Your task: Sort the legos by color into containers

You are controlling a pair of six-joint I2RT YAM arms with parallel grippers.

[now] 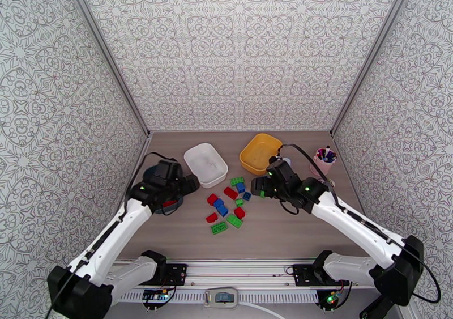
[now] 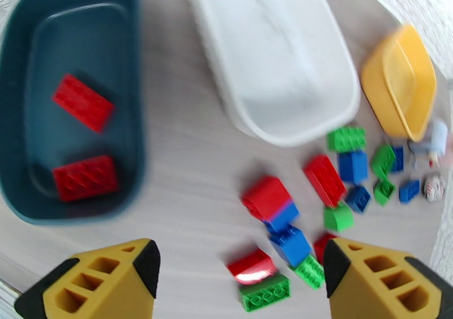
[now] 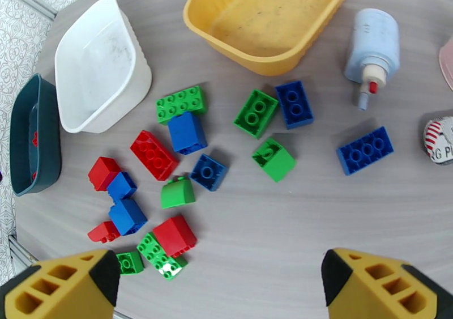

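Loose red, green and blue legos (image 1: 229,204) lie scattered mid-table, in front of the white tray (image 1: 205,164) and the yellow tray (image 1: 259,153). Both of those trays hold no bricks. The dark teal tray (image 2: 136,88) holds two red bricks (image 2: 83,102) (image 2: 85,177). My left gripper (image 2: 240,269) hovers open between the teal tray and the pile, with nothing in it. To the right of the pile, my right gripper (image 3: 221,275) hangs wide open above the table, holding nothing. A long blue brick (image 3: 365,150) lies apart at the right.
A small white bottle (image 3: 371,54) lies on its side right of the yellow tray (image 3: 266,20). A round striped cap (image 3: 441,139) sits to the right of it. The pink cup of pens (image 1: 324,161) stands at the back right. Patterned walls close in the table on three sides.
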